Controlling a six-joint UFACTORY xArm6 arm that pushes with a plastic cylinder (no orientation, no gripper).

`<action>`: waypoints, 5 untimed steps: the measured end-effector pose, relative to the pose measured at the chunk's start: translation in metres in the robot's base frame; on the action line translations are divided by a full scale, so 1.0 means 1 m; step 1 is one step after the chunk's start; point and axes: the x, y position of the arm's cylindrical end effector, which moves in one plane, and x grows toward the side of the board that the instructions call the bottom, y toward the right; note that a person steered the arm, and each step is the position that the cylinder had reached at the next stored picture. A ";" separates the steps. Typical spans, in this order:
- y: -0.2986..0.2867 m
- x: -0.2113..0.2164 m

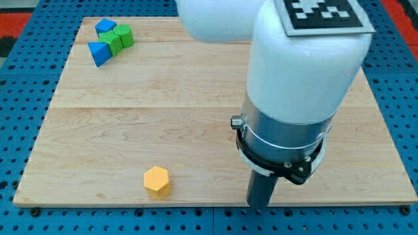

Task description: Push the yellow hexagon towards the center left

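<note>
The arm (294, 59) is a bulky, glossy white shell, rounded at the edges. On top sits a black-and-white square-patterned marker (323, 14). Below it comes a silver metal collar (284, 134), then a black ring (277, 163) with small screws, ending in a straight dark rod (260, 190).

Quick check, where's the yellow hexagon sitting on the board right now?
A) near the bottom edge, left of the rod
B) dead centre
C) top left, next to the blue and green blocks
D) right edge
A: the yellow hexagon lies alone near the view's bottom edge, well to the view's left of my tip, apart from it; the blue and green blocks cluster at the top left.
</note>
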 end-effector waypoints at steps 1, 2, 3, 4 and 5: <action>0.000 0.000; -0.049 0.000; -0.071 0.000; -0.118 0.000; -0.207 0.000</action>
